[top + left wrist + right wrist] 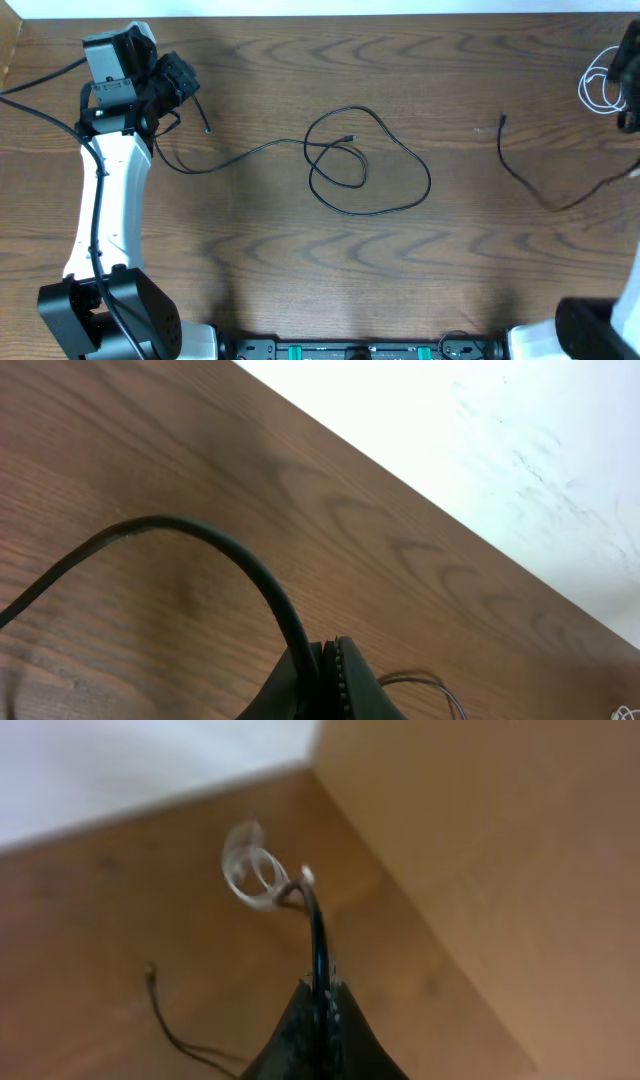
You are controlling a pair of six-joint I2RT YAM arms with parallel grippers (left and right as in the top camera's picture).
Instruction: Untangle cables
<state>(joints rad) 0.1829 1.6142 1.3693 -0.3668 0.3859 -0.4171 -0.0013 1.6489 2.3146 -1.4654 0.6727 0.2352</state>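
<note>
A black cable (240,156) runs from my left gripper (183,86) across the table to loose loops at the centre, with a small plug end (348,137) inside the loops. In the left wrist view my left gripper (330,652) is shut on this black cable (215,538). A second black cord (501,135) lies at the right and trails to the right edge. A white cable (597,88) lies coiled at the far right by my right gripper (630,70). In the right wrist view my right gripper (325,988) is shut on a dark cord (316,935) that leads up to the white coil (250,870).
The wooden table's far edge (320,17) meets a white surface. In the right wrist view a tan wall (480,870) stands close on the right, and a thin black cord with a plug tip (148,968) lies on the table below.
</note>
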